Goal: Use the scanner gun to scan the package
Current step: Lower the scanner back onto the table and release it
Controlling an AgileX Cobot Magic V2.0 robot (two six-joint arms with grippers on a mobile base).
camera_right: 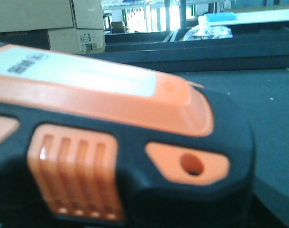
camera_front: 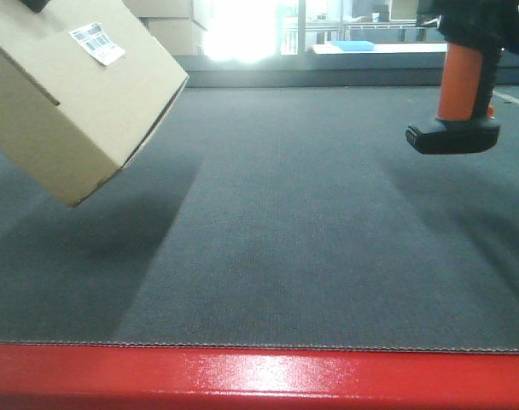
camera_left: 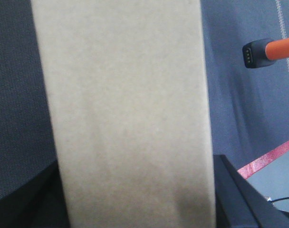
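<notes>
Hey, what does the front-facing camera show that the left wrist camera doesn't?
Only the front-facing view shows the white barcode label on the package, the box tilted in the air, and stacked boxes behind. Only the left wrist view shows the left gripper's dark fingers either side of the box, and metal contacts on the foot of the scanner gun. Both show the package, the scanner's orange handle and black foot, and the grey surface.
</notes>
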